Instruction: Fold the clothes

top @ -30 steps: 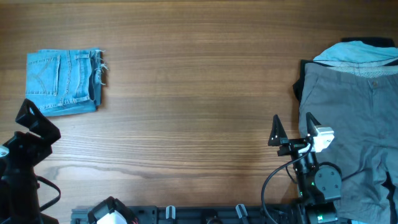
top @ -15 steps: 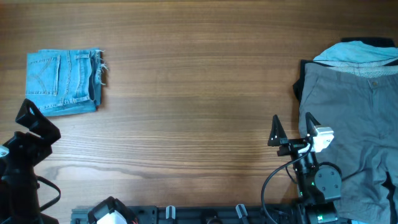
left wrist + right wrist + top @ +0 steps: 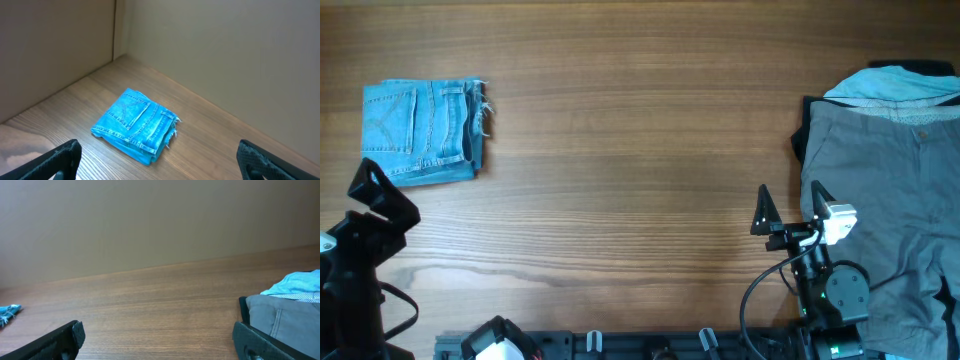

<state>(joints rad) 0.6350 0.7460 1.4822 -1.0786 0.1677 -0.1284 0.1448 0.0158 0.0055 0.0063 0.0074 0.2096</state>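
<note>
**Jeans folded at 10 o'clock; grey trousers pending at 3 o'clock.**
Left gripper, right gripper: both spread, empty. Trousers likely limp, moderately heavy; pinch waistband corners.

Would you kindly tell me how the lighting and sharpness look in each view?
Overhead: soft, even light, no glare; jeans and trousers sharp. Left wrist: jeans crisp, a pale sheen on the table at lower left. Right wrist: wood grain clear, trousers' near edge in shadow.
</note>
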